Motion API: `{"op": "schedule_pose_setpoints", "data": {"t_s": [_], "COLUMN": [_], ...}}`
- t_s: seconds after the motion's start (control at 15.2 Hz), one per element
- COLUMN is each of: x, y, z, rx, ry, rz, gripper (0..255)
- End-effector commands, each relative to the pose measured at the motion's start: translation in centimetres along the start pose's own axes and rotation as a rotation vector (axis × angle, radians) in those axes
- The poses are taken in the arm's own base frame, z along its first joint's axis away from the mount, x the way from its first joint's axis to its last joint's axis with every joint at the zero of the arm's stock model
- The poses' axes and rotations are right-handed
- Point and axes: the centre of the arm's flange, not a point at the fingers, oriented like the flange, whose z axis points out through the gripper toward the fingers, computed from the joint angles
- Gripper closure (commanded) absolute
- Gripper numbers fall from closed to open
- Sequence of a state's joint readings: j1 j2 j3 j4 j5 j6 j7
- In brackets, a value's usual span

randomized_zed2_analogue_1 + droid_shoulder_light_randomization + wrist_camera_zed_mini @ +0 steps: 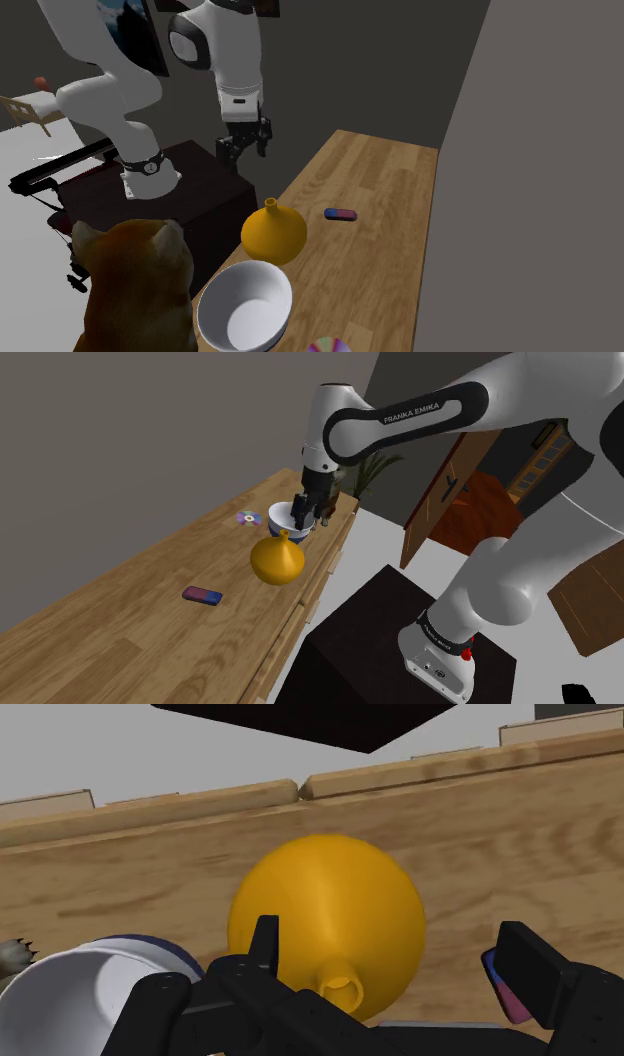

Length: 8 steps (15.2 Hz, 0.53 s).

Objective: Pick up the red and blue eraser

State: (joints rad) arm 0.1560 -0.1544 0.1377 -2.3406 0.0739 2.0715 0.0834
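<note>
The gripper (303, 512) hangs at the shoulder view's centre, fingers (265, 944) wide apart (nothing between them). The eraser (202, 595) lies flat on the counter (120, 642), lower left of the vase (277, 559) there, well apart from the gripper.

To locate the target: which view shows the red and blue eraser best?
The shoulder view: the eraser lies whole and largest there. The second exterior view shows it whole but smaller; in the wrist view a finger hides most.

White Franka arm (520, 587) with dark joints.
Black band lettered FRANKA EMIKA (420, 412); below it, all-black two-finger gripper (302, 520) and red-marked dark ring (446, 636).
</note>
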Motion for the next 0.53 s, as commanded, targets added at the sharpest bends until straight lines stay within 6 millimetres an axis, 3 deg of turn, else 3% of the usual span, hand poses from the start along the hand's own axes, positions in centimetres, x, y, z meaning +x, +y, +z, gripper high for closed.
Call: {"op": "schedule_pose_setpoints", "data": {"t_s": [0.0,0.46], "x": [1.7,6.9], "y": [-1.6,-7.1], "z": [1.5,7.0], "rx": [-0.008,-0.037], "ry": [0.004,0.016], "rz": [-0.038,-0.166], "gripper": [0,0]}}
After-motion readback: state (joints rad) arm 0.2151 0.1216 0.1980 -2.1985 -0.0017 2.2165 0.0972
